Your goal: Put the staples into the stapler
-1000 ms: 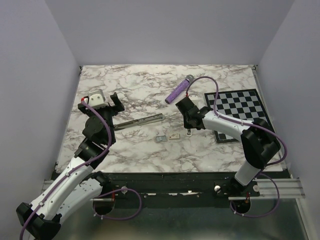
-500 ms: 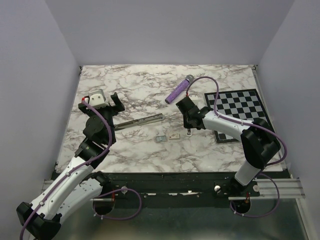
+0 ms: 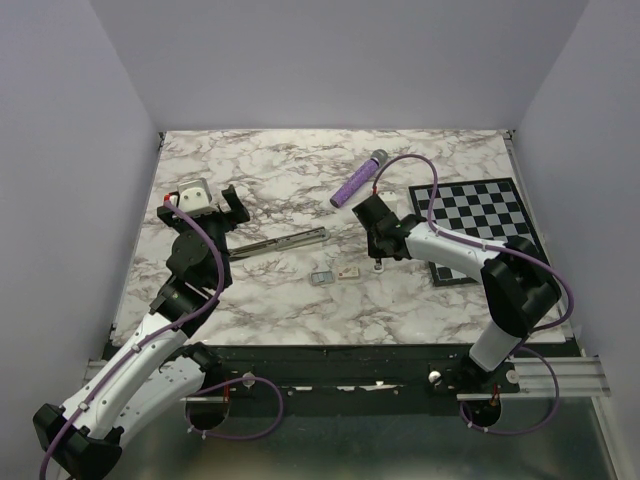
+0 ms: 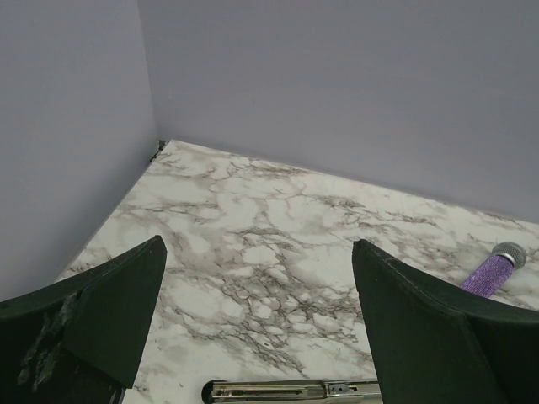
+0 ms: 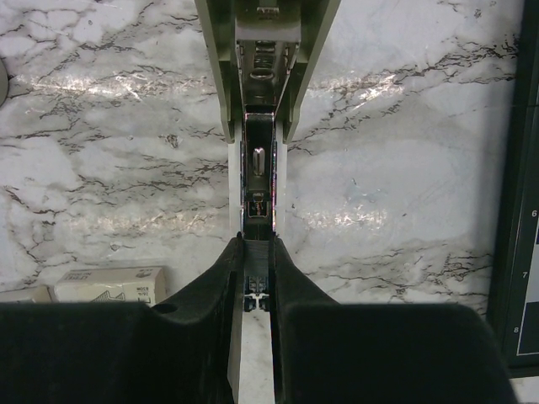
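Beige stapler (image 5: 258, 160), rail exposed, sits pinched in the right tool (image 5: 257, 249); the spread left tool (image 4: 258, 252) should fetch staples (image 5: 108, 284).

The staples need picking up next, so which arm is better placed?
Left: the left gripper is open and empty, while the right gripper is shut on the stapler; the staples lie between them.

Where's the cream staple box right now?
Top view: the cream staple box lies on the marble table, front of centre, just left of the right gripper, with the grey staple block close on its left.
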Motion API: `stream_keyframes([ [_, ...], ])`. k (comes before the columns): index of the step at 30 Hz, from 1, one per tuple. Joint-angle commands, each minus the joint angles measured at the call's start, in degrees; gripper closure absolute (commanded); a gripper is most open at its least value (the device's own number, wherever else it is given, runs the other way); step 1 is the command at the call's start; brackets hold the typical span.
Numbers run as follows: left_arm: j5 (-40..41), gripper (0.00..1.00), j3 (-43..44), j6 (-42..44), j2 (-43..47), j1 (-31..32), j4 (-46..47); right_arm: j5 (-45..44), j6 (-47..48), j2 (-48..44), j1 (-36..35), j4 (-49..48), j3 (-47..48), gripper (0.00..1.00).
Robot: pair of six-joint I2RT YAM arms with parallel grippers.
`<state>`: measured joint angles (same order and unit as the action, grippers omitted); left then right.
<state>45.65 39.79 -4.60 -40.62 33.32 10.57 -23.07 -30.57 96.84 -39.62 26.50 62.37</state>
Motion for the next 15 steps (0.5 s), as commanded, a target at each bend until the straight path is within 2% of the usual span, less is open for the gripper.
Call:
stream_keyframes([
  [1, -0.9, 0.01, -0.3, -0.8, 0.0, -0.3, 0.1, 0.6, -0.4, 0.5, 0.4, -1.1, -0.8, 0.81],
  [15, -1.0, 0.01, -0.3, -0.8, -0.2, -0.3, 0.0, 2.9, -0.2, 1.1, 0.5, -1.3, -0.9, 0.8],
])
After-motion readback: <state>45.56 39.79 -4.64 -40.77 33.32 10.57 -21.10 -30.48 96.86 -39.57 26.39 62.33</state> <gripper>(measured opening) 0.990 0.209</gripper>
